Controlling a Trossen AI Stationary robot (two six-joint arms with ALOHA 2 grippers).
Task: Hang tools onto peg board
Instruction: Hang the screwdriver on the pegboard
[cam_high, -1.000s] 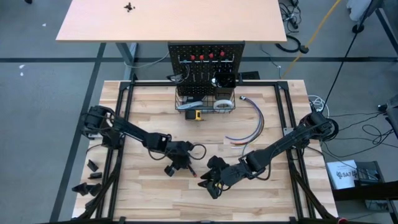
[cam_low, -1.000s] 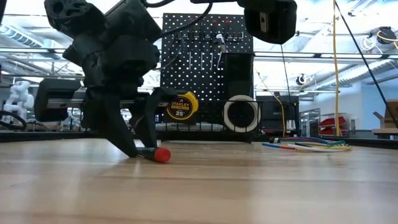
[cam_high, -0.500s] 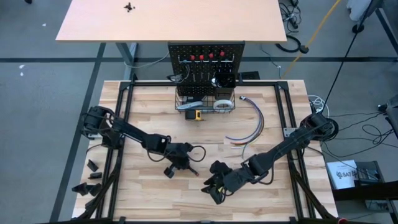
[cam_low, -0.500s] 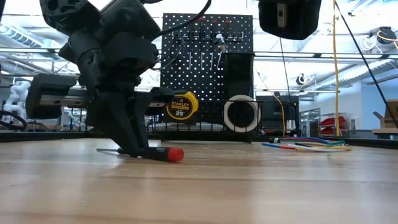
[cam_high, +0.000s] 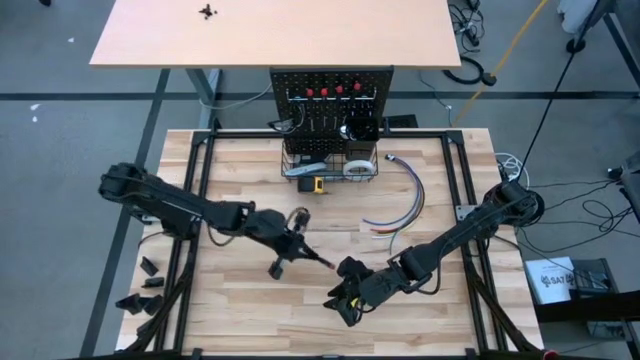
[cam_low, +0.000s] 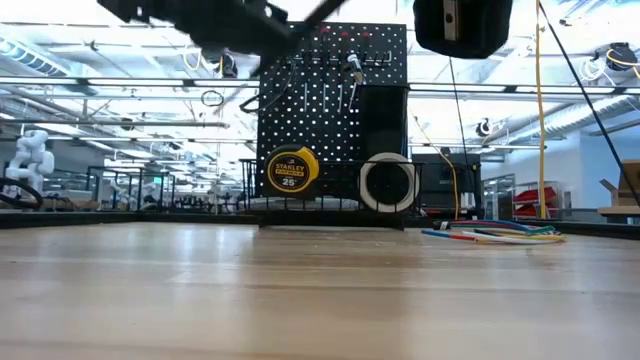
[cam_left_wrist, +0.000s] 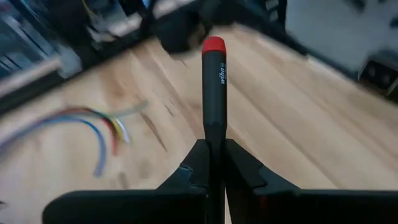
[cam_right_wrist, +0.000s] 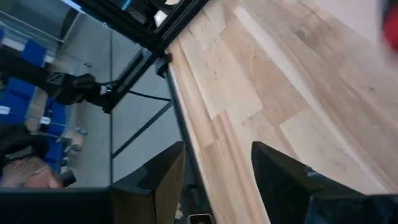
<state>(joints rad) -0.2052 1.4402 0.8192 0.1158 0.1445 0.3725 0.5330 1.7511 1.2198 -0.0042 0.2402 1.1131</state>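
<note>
While most of the tools already hung or sat on the peg board (cam_high: 330, 85), one was in hand: the left gripper (cam_left_wrist: 213, 163) was clamped shut on a screwdriver (cam_left_wrist: 213, 87), black-handled with a red cap, which stood out past its fingers (cam_left_wrist: 243, 169). In the high view that gripper (cam_high: 291, 243) was over the middle of the worktop (cam_high: 240, 160), in front of the board and well apart from it, and the low view showed no tool lying on the wood, so I judged the screwdriver lifted clear. On the board, a row of red-capped screwdrivers (cam_high: 330, 91) sat along the top, silver tools (cam_low: 352, 70) hung on hooks below, and the basket (cam_high: 330, 165) held a yellow tape measure (cam_low: 290, 170) and a white tape roll (cam_low: 388, 182); what else lay in it was too small to tell. A bundle of coloured wires (cam_high: 400, 210) lay on the worktop to the board's right and was no part of the job. The right gripper (cam_right_wrist: 214, 168) waited well above the near part of the worktop, its fingers (cam_right_wrist: 158, 177) parted with nothing between them. By my reading the task was near its end: the held screwdriver was yet to be carried to the board and hung, and I saw no other loose tool left.
</note>
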